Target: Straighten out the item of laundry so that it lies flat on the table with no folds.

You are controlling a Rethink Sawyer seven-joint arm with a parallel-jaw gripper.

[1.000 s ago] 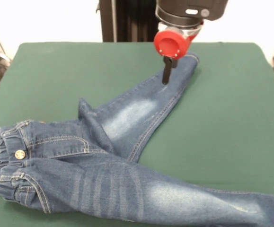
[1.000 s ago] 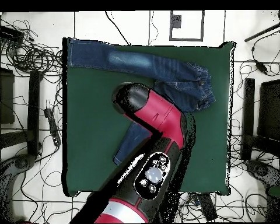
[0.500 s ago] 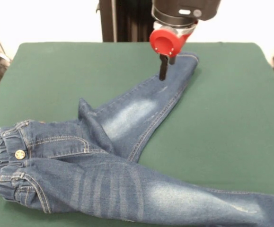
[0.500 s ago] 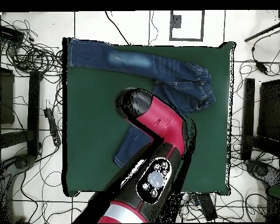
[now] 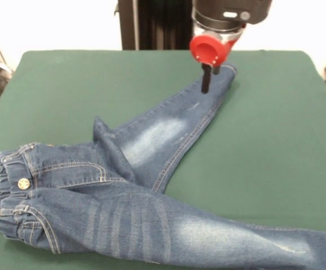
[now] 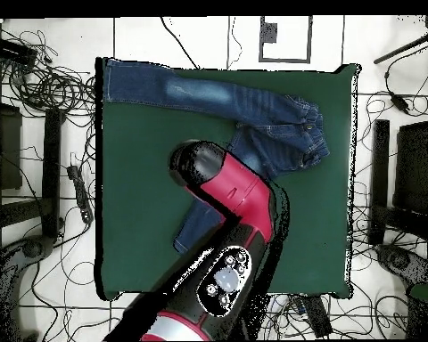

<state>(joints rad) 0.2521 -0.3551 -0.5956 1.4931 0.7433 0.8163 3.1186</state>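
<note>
The item of laundry (image 5: 151, 140), a small pair of blue jeans, lies on the green table (image 5: 264, 135) with its legs spread in a V. The waistband (image 5: 10, 185) with a brass button sits bunched at the near left. One leg runs along the near edge to the right. The other runs to the far right, with a raised fold at the crotch (image 5: 102, 132). My gripper (image 5: 207, 81) hangs just over that far leg close to its hem, with a red cap above it. From overhead the jeans (image 6: 271, 111) show partly under my arm (image 6: 235, 187).
Bare green table (image 6: 137, 178) shows on both sides of the arm in the overhead view. Cables (image 6: 39, 80) and dark stands (image 6: 378, 178) lie on the floor around the table. One leg lies along the table's edge (image 6: 164, 89).
The gripper drifted slightly left and up, then moved right along the far leg toward its hem. The jeans have not moved.
</note>
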